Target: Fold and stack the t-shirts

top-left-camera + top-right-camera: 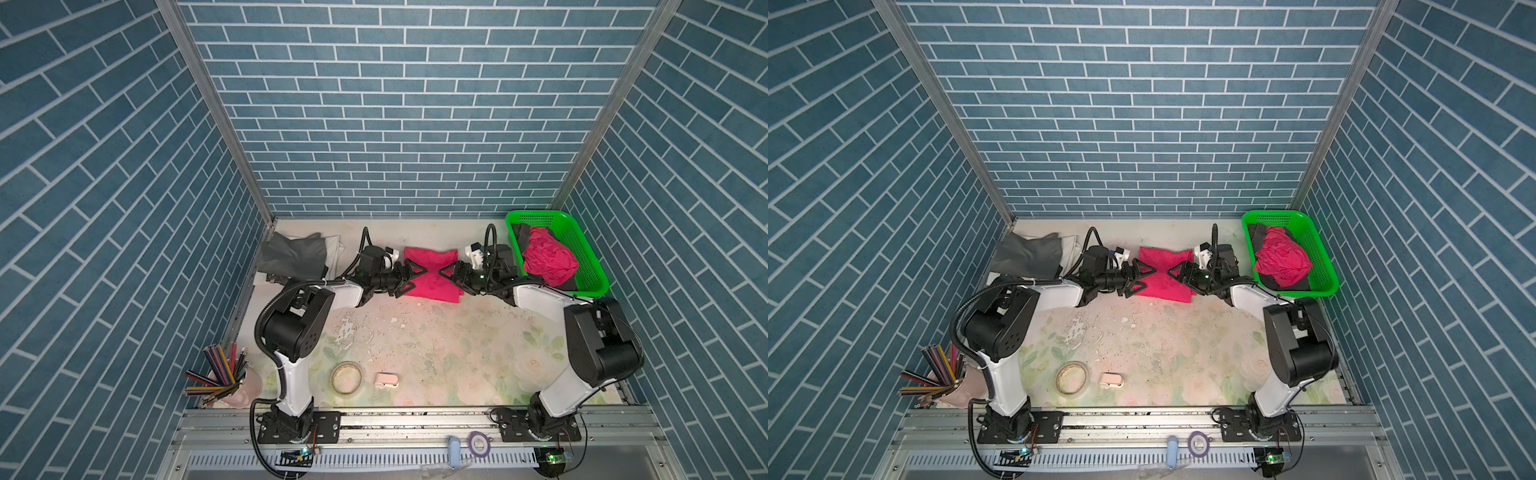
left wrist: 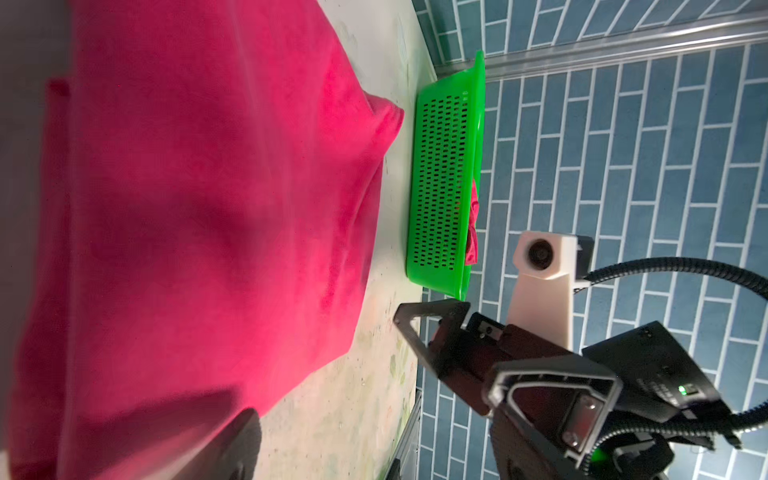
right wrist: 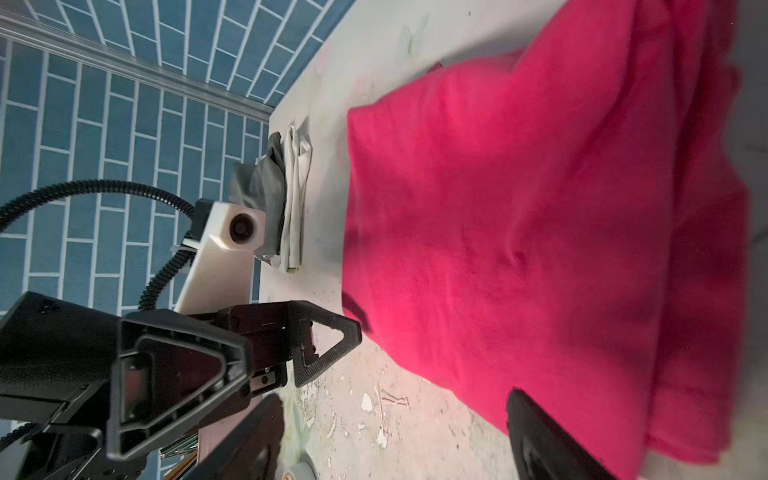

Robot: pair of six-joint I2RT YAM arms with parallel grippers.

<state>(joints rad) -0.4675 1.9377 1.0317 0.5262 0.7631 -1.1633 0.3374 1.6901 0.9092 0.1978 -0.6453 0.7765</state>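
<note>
Showing a worn floral-print tabletop (image 1: 457, 345), peeling in patches left of its middle. Carrying at far centre a folded magenta t-shirt (image 1: 430, 272), lying flat. Bearing at the far left corner a stack of grey and white t-shirts (image 1: 295, 253), well apart from the magenta one. Supporting at the far right corner a green mesh basket (image 1: 588, 262). Holding near centre a roll of tape (image 1: 334, 380), lying flat, with a small white object (image 1: 386, 380) just to its right. Keeping at the near left edge a pink cup of coloured pencils (image 1: 245, 388).
</note>
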